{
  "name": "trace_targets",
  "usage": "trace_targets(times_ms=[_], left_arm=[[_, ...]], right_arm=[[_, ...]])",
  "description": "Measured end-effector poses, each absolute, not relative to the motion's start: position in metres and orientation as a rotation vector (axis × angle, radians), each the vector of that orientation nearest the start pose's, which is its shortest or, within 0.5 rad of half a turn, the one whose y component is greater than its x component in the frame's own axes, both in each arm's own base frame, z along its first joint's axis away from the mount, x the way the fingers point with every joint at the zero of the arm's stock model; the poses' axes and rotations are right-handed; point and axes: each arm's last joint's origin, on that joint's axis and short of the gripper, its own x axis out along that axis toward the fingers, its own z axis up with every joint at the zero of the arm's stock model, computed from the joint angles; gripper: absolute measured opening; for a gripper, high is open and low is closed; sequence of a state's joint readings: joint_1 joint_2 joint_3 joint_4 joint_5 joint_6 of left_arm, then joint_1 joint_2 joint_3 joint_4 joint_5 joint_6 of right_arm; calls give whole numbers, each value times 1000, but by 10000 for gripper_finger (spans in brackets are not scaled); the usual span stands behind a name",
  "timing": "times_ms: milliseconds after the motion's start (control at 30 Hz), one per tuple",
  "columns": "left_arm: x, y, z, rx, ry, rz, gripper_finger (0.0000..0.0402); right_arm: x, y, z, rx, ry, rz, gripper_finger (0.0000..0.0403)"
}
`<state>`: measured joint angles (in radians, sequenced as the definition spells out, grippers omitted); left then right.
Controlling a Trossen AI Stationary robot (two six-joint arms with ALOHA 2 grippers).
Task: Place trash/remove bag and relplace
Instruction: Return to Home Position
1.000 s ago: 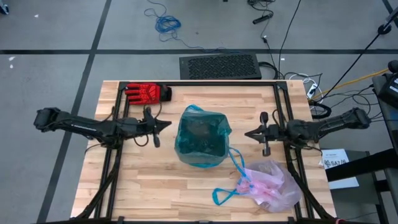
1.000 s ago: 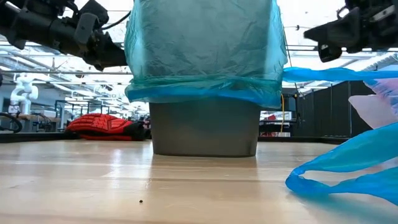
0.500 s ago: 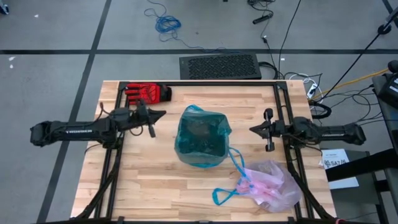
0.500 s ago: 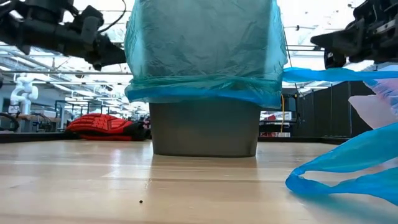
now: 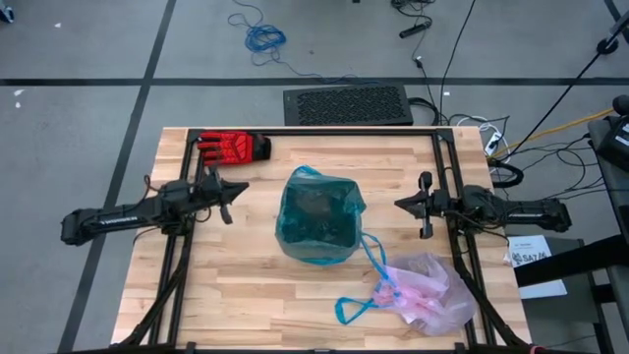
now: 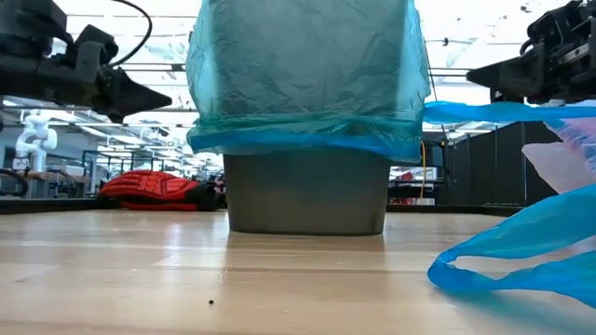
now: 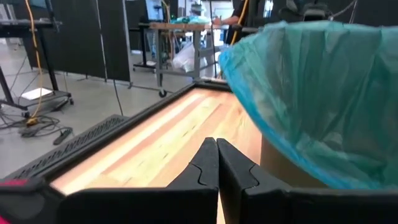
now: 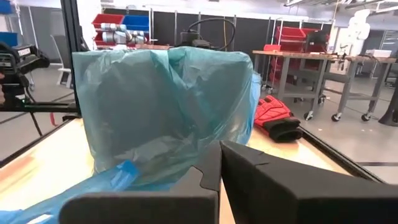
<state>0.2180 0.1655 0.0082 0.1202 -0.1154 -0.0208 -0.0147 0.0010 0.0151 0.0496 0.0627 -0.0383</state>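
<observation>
reading from your left, the left gripper [image 5: 239, 186] hangs empty with its fingers pressed together, pointing at the bin [image 6: 305, 200], which stands mid-table lined with the teal-green bag [image 5: 319, 218]. past it the right gripper [image 5: 401, 205] points back at the bin, likewise pinched shut on nothing, so you can likely draw each arm straight outward. the pink bag [image 5: 432, 293] lies slumped at the table's right side, nearer the right arm, apart from both claws.
</observation>
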Motion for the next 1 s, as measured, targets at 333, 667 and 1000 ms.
trace_targets(times_ms=[333,667,1000], left_arm=[[95,22,168,22,-20,270,0],[97,23,165,38,22,271,0],[97,23,165,-22,12,277,0]], right_arm=[[97,-4,171,-47,-32,-93,0],[97,-4,170,-48,-31,-93,0],[97,-4,171,-44,-32,-92,0]])
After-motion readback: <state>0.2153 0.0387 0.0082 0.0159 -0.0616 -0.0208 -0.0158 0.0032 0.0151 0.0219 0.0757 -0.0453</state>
